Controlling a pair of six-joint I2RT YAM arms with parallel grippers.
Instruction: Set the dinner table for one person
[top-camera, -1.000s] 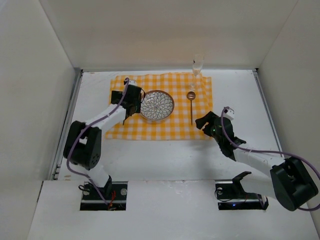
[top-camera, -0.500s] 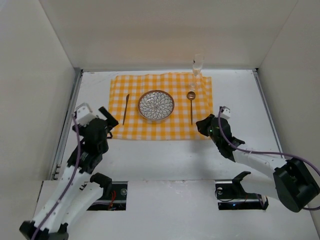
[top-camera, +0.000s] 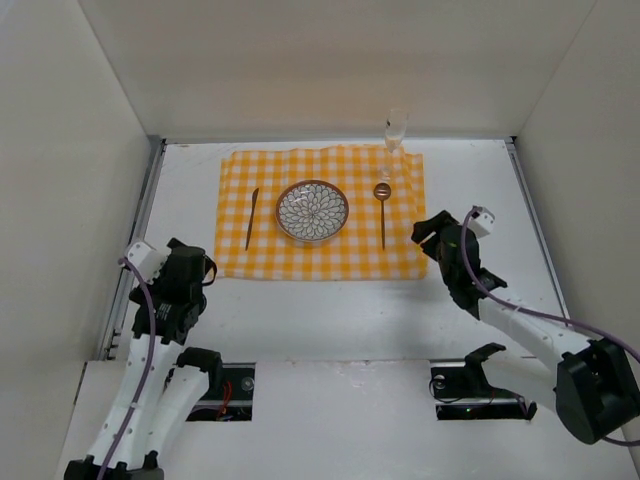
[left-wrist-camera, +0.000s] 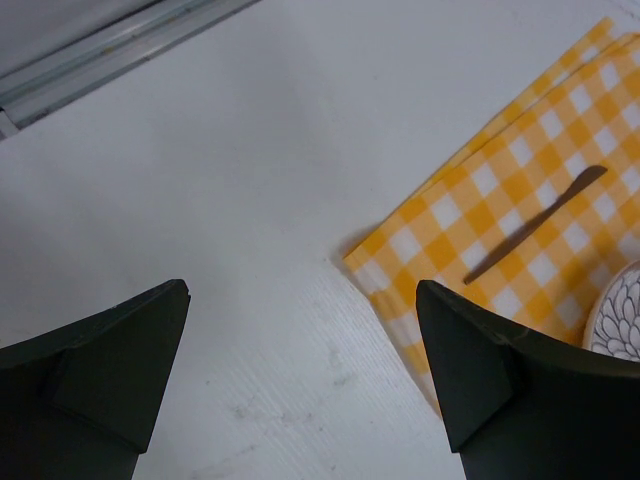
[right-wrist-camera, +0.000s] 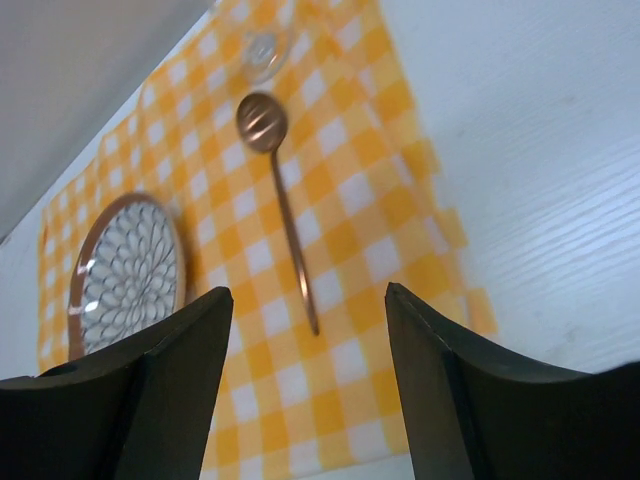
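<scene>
The left gripper (left-wrist-camera: 300, 300) and right gripper (right-wrist-camera: 308, 295) gaped empty, so leaving the dinner table (top-camera: 330, 310) without snagging the cloth (top-camera: 320, 258) seemed wise.

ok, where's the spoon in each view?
Top external: spoon lies on the checked cloth, just right of the patterned plate.
Left wrist: not in it.
Right wrist: upper centre, bowl at the top.
Shared landmark: the patterned plate, at left wrist's right edge, right wrist's left.
</scene>
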